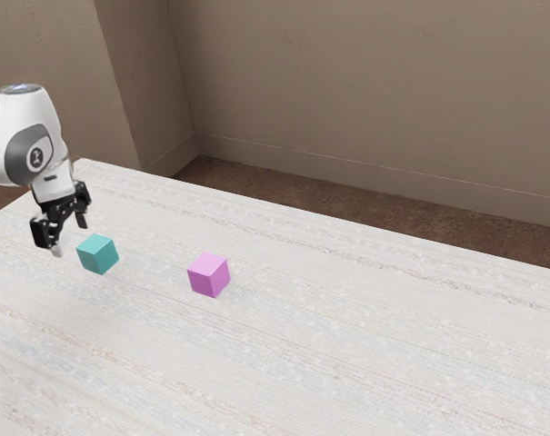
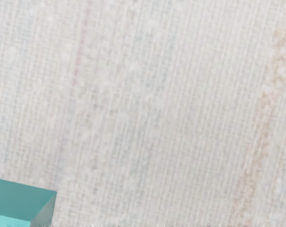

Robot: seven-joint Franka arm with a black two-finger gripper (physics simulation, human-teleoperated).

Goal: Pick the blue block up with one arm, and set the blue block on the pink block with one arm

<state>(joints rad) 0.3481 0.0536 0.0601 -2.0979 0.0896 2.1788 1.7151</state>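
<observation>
Blue block [image 1: 97, 253]: small teal-blue cube, sits flat and upright on pale woven surface [image 1: 347, 345], toward exterior view's left, turned so one vertical edge faces camera. Wrist view: blue block [image 2: 20, 205] shows lighter top face and darker side face.

Pink block [image 1: 208, 274]: small pink-violet cube of similar size, flat on surface, likewise turned edge-on. Lies to exterior view's right of blue block, near but apart.

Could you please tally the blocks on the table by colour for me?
Teal-blue block: 1
Pink block: 1
Total: 2 blocks, both resting apart on the table.
</observation>
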